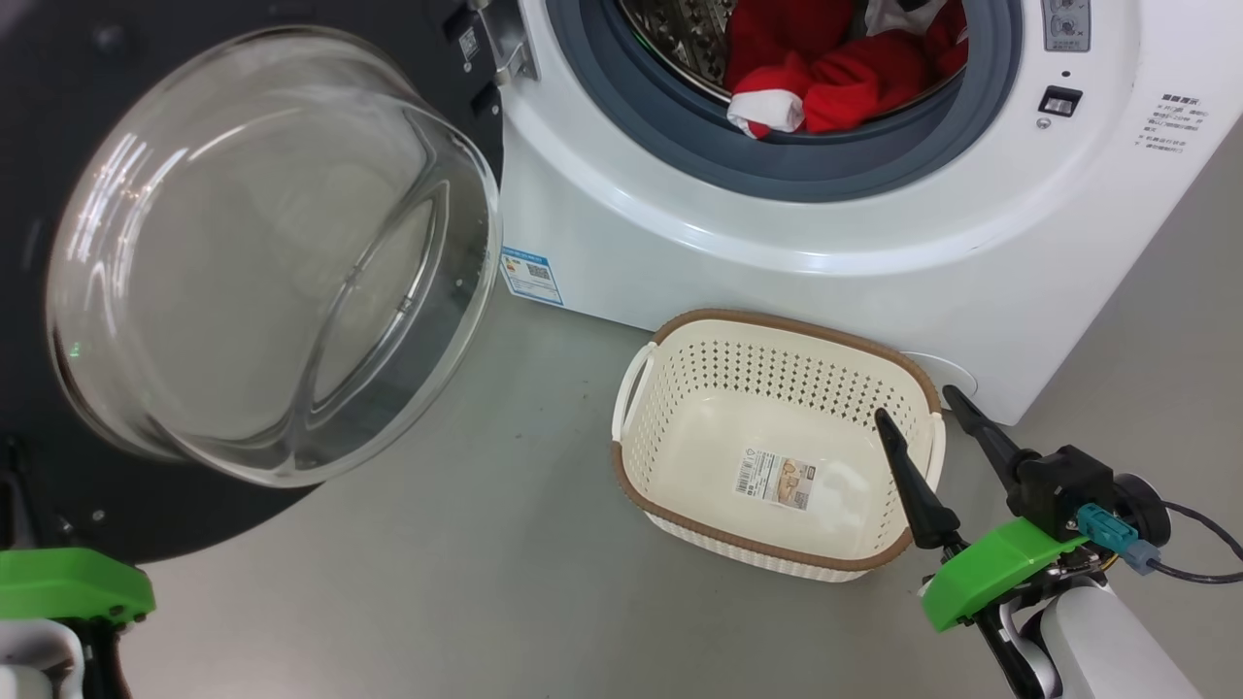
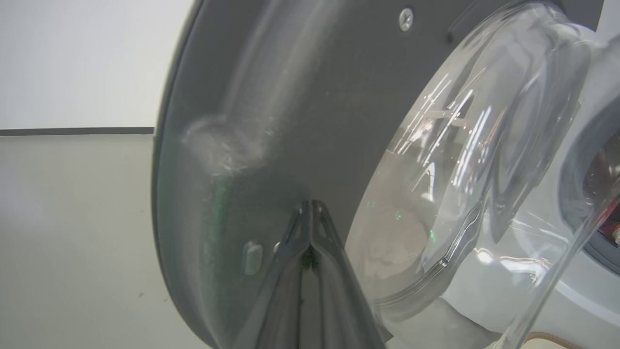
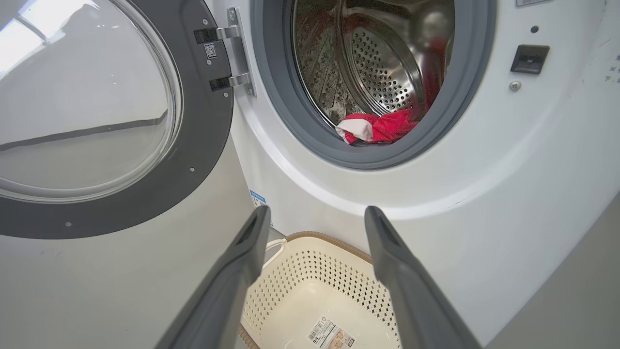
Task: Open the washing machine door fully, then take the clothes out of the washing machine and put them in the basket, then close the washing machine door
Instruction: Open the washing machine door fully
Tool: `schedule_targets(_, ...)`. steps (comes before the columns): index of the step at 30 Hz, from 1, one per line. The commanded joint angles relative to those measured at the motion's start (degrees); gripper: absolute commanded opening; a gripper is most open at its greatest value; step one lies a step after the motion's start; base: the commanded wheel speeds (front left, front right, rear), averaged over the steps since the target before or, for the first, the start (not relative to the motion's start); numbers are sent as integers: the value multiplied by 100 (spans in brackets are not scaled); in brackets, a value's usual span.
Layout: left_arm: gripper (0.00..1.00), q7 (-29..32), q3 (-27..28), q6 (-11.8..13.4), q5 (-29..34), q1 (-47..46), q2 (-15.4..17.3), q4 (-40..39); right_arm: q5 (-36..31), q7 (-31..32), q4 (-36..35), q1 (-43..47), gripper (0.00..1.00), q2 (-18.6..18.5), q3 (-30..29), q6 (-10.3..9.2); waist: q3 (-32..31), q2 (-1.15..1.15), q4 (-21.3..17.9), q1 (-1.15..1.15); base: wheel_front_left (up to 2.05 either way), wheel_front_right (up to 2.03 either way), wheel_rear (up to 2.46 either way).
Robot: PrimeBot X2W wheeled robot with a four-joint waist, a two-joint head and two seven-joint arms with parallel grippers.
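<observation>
The washing machine door [image 1: 272, 252] stands swung open to the left, its glass bowl facing me. Red and white clothes [image 1: 825, 68] lie at the front of the drum of the washing machine [image 1: 874, 252], also visible as clothes [image 3: 375, 128] behind the grey ring. The cream basket [image 1: 777, 325] sits on the floor against the machine front and holds nothing but its label. My right gripper [image 1: 923, 413] hangs open over the basket's right rim, fingers apart above the basket [image 3: 310, 271]. My left gripper [image 2: 310, 208] is shut with nothing in it, tips at the door's dark inner face [image 2: 290, 97].
Grey floor [image 1: 466, 563] spreads between the open door and the basket. A blue sticker [image 1: 531, 275] marks the machine's lower front. A black cable [image 1: 1199, 575] trails from my right wrist. The door hinge [image 3: 232, 58] sits at the drum opening's left edge.
</observation>
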Motion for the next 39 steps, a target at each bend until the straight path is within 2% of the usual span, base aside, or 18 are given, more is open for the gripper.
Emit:
schedule_targets(1, 0, -73, 281, -15, 38, -271, 373, 3, 42, -37, -99, -167, 100, -35, 150, 28, 11, 0, -4, 0, 0, 0, 0)
schedule_targets(11, 0, -156, 242, -217, 68, -627, 515, 745, 28, -37, -53, -186, 100, -50, 118, 28, -23, 0, -28, 0, 0, 0, 0)
schedule_targets(17, 0, -187, 225, -259, 120, -695, 537, 919, 16, -37, -57, -136, 100, 26, 73, 28, -151, 0, -41, 0, 0, 0, 0)
schedule_targets(18, 4, -191, 210, -239, 172, -675, 563, 889, 21, -37, -71, -130, 100, 50, 69, 28, -181, 0, -61, 0, 0, 0, 0)
schedule_targets(20, 46, -197, 186, -201, 257, -614, 605, 758, 113, -37, -129, -112, 100, 130, 23, 28, -235, 0, -107, 0, 0, 0, 0)
schedule_targets(21, 76, -199, 186, -174, 292, -571, 624, 667, 196, -37, -163, -107, 100, 170, -16, 28, -261, 0, -133, 0, 0, 0, 0)
schedule_targets(22, 100, -201, 187, -146, 326, -519, 646, 563, 226, -37, -199, -108, 100, 190, -20, 28, -289, 0, -162, 0, 0, 0, 0)
schedule_targets(27, 100, -190, 365, 76, 332, -192, 718, -33, 312, -37, -395, -86, 100, 280, -52, 28, -446, 0, -367, 0, 0, 0, 0)
schedule_targets(32, 100, -70, 452, 252, 373, 173, 790, -964, 320, -37, -596, -17, 100, 330, -137, 28, -594, 0, -631, 0, 0, 0, 0)
schedule_targets(35, 100, 10, 501, 255, 280, 291, 756, -1376, 307, -37, -674, 23, 100, 346, -191, 28, -642, 0, -750, 0, 0, 0, 0)
schedule_targets(39, 100, 94, 450, 78, 143, 459, 740, -2103, 283, -37, -823, 100, 100, 373, -322, 28, -714, 0, -1000, 0, 0, 0, 0)
